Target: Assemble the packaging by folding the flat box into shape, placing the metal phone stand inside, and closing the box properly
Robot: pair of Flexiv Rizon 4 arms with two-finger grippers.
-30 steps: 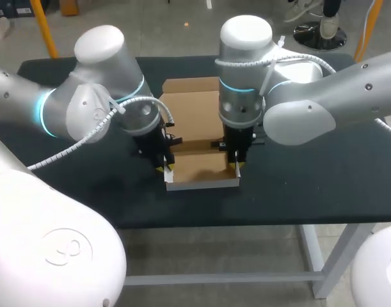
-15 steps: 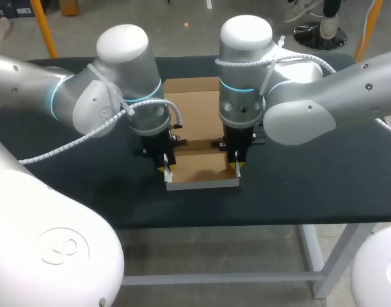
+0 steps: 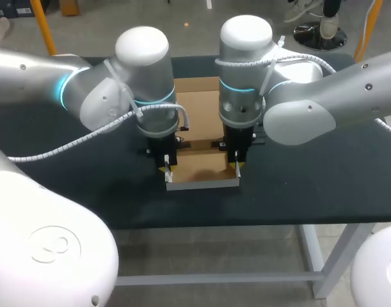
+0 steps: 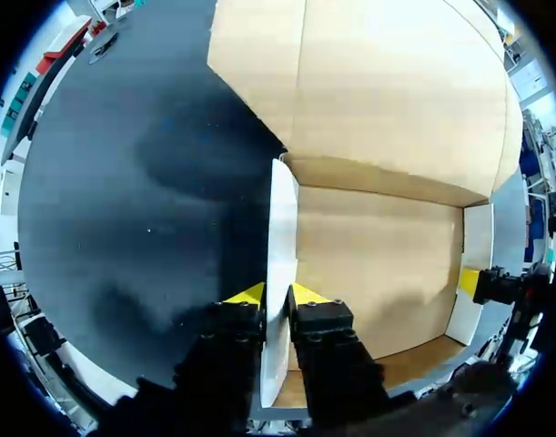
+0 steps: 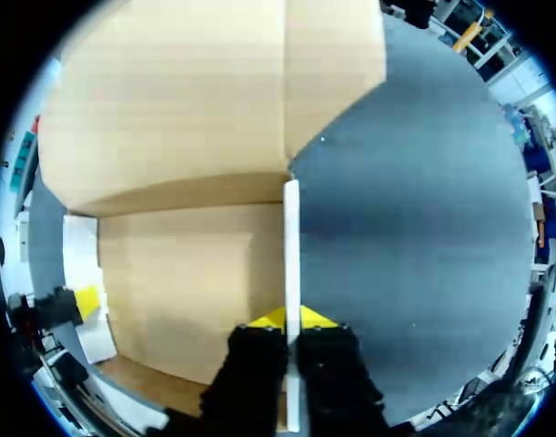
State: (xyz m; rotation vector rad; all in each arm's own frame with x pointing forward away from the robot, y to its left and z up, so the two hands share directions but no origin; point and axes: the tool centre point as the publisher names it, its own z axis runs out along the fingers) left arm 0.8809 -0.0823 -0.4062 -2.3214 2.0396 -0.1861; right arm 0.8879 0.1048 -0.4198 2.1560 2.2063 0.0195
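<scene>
Here, the part-folded cardboard box (image 3: 201,167) sits open at the middle of the dark bench (image 3: 297,185), its lid flap (image 3: 195,105) lying flat behind; the left gripper (image 3: 167,169) is pinched onto the upright left side wall (image 4: 281,237), the right gripper (image 3: 237,165) likewise onto the right side wall (image 5: 292,246)

The box (image 3: 201,166) is plain brown inside, and white on the walls held between the yellow tips of the left gripper (image 4: 276,296) and right gripper (image 5: 292,317). The table (image 3: 310,185) beside them is black.
</scene>
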